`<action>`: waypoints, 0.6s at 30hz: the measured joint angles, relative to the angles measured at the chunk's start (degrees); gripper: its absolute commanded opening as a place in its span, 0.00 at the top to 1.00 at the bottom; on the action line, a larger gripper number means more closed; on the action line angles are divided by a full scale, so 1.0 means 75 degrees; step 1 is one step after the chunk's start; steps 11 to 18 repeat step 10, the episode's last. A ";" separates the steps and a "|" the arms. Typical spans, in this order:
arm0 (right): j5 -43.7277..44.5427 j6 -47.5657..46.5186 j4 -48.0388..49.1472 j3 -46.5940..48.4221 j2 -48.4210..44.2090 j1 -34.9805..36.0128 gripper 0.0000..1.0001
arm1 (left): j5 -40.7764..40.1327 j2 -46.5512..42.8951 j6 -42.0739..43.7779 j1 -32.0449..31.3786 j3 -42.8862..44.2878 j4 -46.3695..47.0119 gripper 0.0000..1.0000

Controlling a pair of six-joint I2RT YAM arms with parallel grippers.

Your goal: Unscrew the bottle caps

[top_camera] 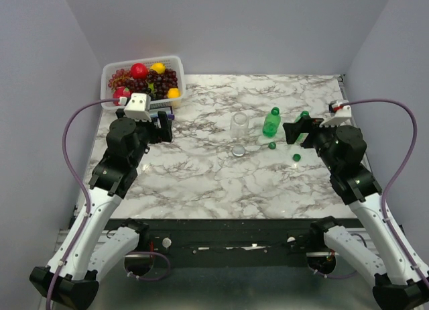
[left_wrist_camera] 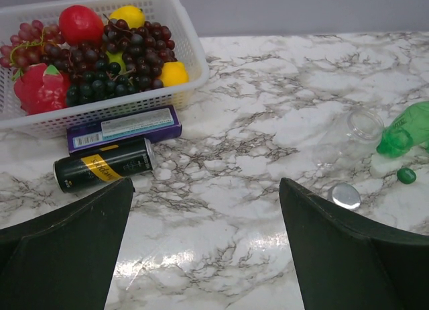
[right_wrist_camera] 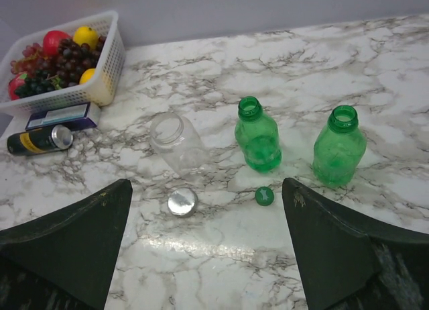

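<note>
All three bottles stand upright with open necks: the clear bottle (top_camera: 239, 124) (right_wrist_camera: 175, 142) and two green bottles (top_camera: 271, 122) (right_wrist_camera: 258, 135), (right_wrist_camera: 339, 145), the right one partly hidden behind my right gripper (top_camera: 295, 132) in the top view. The silvery cap (top_camera: 238, 149) (right_wrist_camera: 182, 202) lies on the marble in front of the clear bottle. One green cap (top_camera: 271, 145) (right_wrist_camera: 265, 196) lies by the middle bottle, another green cap (top_camera: 296, 158) further right. My left gripper (top_camera: 164, 129) (left_wrist_camera: 206, 189) is open and empty, well left of the bottles. My right gripper (right_wrist_camera: 206, 186) is open and empty, above the caps.
A white basket (top_camera: 110, 74) (left_wrist_camera: 181, 35) of fruit stands at the back left. A purple box (left_wrist_camera: 124, 127) and a dark can with a yellow label (left_wrist_camera: 104, 166) lie in front of it. Grey walls enclose the table on three sides.
</note>
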 measured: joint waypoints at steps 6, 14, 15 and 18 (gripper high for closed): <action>0.0195 -0.0041 -0.0023 -0.0466 -0.0560 -0.0003 0.00 | 0.0012 -0.0015 0.0000 0.0000 -0.0006 0.0125 0.01; 0.0283 -0.0114 -0.0047 -0.0536 -0.0694 0.0000 0.00 | 0.0012 -0.0020 0.0003 0.0000 -0.0032 0.0195 0.01; 0.0283 -0.0114 -0.0047 -0.0536 -0.0694 0.0000 0.00 | 0.0012 -0.0020 0.0003 0.0000 -0.0032 0.0195 0.01; 0.0283 -0.0114 -0.0047 -0.0536 -0.0694 0.0000 0.00 | 0.0012 -0.0020 0.0003 0.0000 -0.0032 0.0195 0.01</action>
